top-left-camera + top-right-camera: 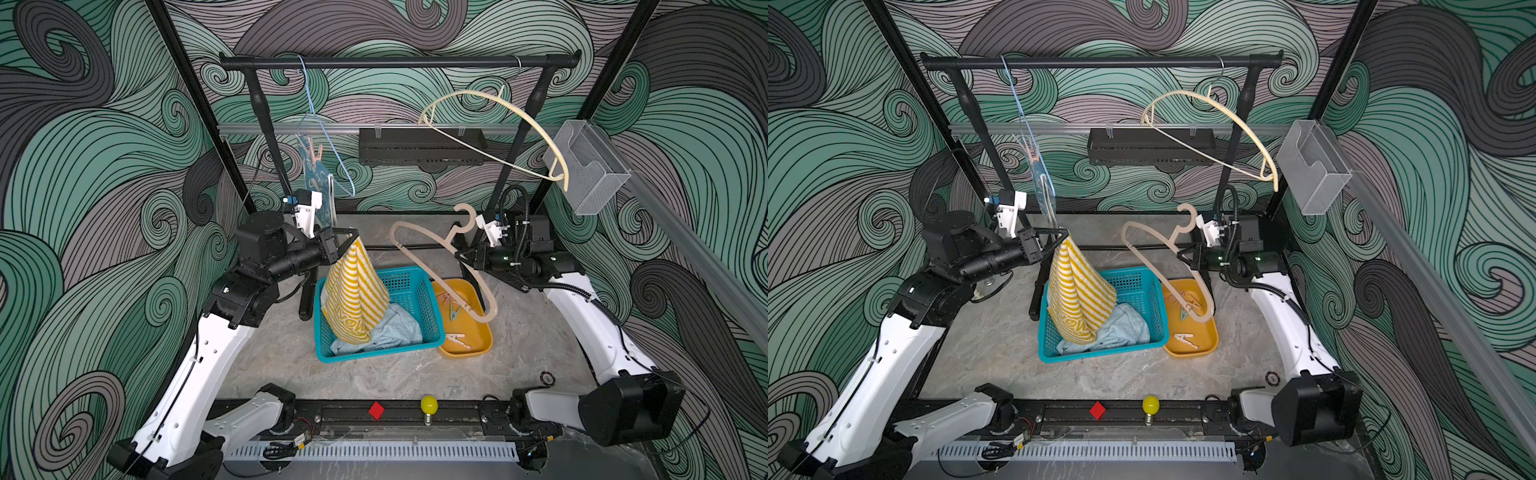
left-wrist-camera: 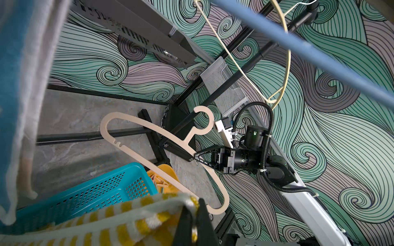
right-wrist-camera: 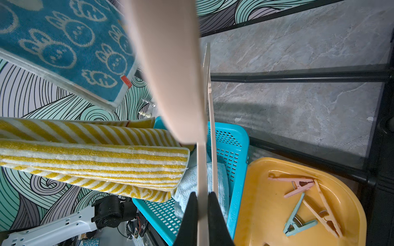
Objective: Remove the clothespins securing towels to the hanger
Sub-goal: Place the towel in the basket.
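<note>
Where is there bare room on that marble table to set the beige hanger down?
Widest bare patch: marble tabletop between teal basket, yellow tray and black front rail. Another strip lies between basket and left arm. Crowded: basket holds the pale-blue towel, tray holds clothespins.

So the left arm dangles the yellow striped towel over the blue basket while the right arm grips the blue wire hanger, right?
Not quite. The right gripper is shut on the flat beige hanger, as the right wrist view shows; the blue wire hanger hangs from the rail. The rest holds: the left gripper holds the yellow striped towel over the blue basket.
</note>
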